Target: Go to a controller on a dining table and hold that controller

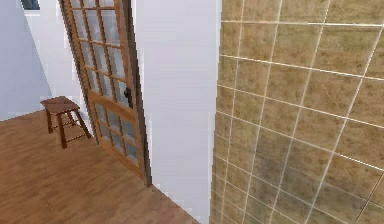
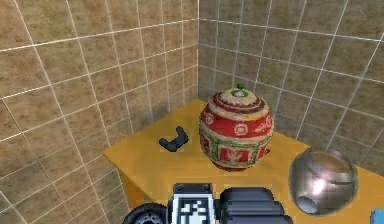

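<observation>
Base parked at the table (image 2: 140, 160), reach step in hand. Controller (image 2: 175, 140) lies on the tabletop just left of the red jar (image 2: 237, 128). Gripper (image 2: 150, 214) sits low; can't tell finger state or hold. Next, likely: extend the arm out to the controller, clear of the jar

The yellow table (image 2: 140, 156) bears a likely controller (image 2: 176, 140), a red jar (image 2: 236, 127) and a silvery ball (image 2: 322, 182).
</observation>
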You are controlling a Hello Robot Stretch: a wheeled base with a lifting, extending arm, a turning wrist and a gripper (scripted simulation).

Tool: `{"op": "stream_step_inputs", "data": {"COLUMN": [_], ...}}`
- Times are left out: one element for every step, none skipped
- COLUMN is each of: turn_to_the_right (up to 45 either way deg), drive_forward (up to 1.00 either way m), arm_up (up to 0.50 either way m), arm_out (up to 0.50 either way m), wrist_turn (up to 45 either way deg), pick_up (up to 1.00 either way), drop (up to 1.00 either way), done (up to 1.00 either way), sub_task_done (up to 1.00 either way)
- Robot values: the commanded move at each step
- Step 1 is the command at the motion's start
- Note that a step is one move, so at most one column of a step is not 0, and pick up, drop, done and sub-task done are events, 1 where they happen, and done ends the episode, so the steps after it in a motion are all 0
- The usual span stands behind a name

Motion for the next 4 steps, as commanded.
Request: {"op": "stream_step_inputs", "data": {"turn_to_the_right": [0.0,0.0,0.0,0.0], "drive_forward": [0.00,0.00,0.00,0.00], "arm_up": [0.00,0.00,0.00,0.00], "arm_out": [0.44,0.00,0.00,0.00], "wrist_turn": [0.0,45.0,45.0,45.0], "pick_up": [0.00,0.00,0.00,0.00], "drop": [0.00,0.00,0.00,0.00], "done": [0.00,0.00,0.00,0.00], "sub_task_done": [0.00,0.00,0.00,0.00]}}
